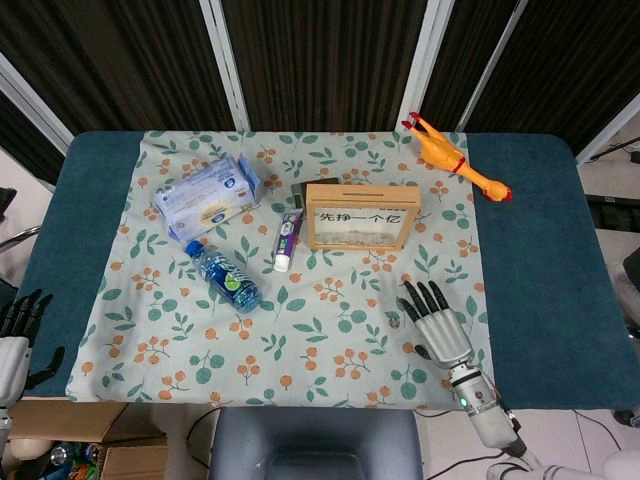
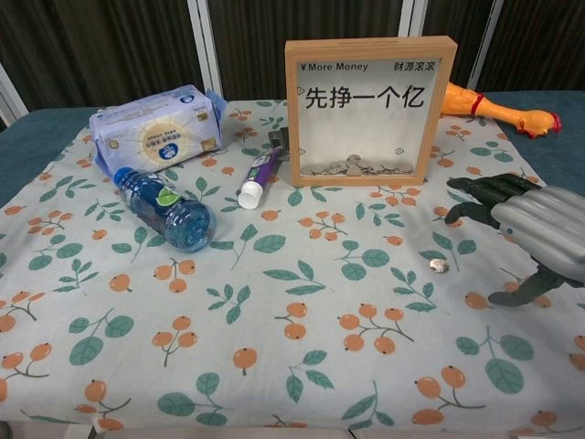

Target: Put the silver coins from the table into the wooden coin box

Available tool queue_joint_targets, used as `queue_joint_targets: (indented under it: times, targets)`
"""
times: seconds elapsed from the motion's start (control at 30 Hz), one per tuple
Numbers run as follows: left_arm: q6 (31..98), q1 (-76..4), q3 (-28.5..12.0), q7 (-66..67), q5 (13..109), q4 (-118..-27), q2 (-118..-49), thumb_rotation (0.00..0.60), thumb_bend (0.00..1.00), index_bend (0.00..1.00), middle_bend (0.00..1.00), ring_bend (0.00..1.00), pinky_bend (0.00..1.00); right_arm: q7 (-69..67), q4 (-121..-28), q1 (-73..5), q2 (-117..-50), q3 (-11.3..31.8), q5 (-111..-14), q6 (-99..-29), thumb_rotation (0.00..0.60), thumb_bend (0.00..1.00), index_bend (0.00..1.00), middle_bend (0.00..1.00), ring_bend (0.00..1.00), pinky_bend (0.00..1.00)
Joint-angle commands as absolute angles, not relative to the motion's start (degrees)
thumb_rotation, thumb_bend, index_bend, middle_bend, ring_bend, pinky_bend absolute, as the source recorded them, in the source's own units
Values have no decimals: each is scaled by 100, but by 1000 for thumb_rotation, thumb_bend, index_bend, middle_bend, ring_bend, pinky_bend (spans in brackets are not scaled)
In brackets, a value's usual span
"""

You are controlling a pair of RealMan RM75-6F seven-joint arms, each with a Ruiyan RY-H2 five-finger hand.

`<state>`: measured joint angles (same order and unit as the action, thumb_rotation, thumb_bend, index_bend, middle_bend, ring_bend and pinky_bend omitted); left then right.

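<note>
Silver coins are sitting in two places: one small round silver coin [image 2: 439,265] is lying alone on the leaf-and-berry patterned tablecloth [image 2: 274,366], toward the right side, and a low pile of silver coins [image 2: 355,167] is resting at the bottom of the wooden coin box [image 2: 370,110] behind its clear front. That box, a light wooden frame printed with "More Money" and large Chinese characters, is standing upright near the middle of the cloth, well apart from the loose coin.

The right hand [image 2: 530,229], grey and black, is hovering just right of the loose coin with its dark fingers [image 2: 475,187] spread and slightly curled downward, holding nothing; the thumb is sticking out low on the near side. In the head view the same right hand [image 1: 437,325] is showing palm down with the fingers fanned toward the box. Whether a fingertip is touching the cloth cannot be told.

The left hand [image 1: 14,335] is hanging off the table's left edge, fingers apart and empty.

A purple-and-white tube [image 2: 259,176] is lying just left of the box, a blue plastic water bottle [image 2: 164,208] is lying on its side farther left, and a pale blue soft packet [image 2: 157,125] is sitting behind it. An orange rubber chicken toy [image 2: 494,105] is lying behind the box on the right.
</note>
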<state>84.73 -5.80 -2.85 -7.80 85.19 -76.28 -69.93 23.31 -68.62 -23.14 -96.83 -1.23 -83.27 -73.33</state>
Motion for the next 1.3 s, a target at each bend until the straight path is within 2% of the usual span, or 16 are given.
queue_joint_targets:
  times: [0.03, 0.2, 0.47, 0.7, 1.3]
  targets:
    - [8480, -581, -289, -781, 8521, -7626, -6993, 600, 376, 0, 0, 0, 0, 2275, -6798, -2302, -9720, -88, -8347, -7317, 600, 187, 453, 34, 0, 0]
    - [8467, -586, -291, -784, 8518, -7619, -6994, 600, 375, 0, 0, 0, 0, 2135, -6675, -2280, -9777, -31, -8381, -7300, 600, 191, 505, 32, 0, 0]
    - [8430, -606, -296, -786, 8511, -7607, -7002, 600, 375, 0, 0, 0, 0, 1944, -6507, -2302, -9899, 56, -8459, -7252, 600, 323, 545, 38, 0, 0]
    - [8414, -622, -306, -769, 8506, -7634, -6983, 600, 375, 0, 0, 0, 0, 1910, -6372, -2350, -10010, 107, -8469, -7116, 600, 395, 561, 42, 0, 0]
    - [8347, -635, -303, -804, 8462, -7567, -7011, 600, 375, 0, 0, 0, 0, 1790, -6122, -2391, -10211, 156, -8493, -6926, 600, 413, 543, 50, 0, 0]
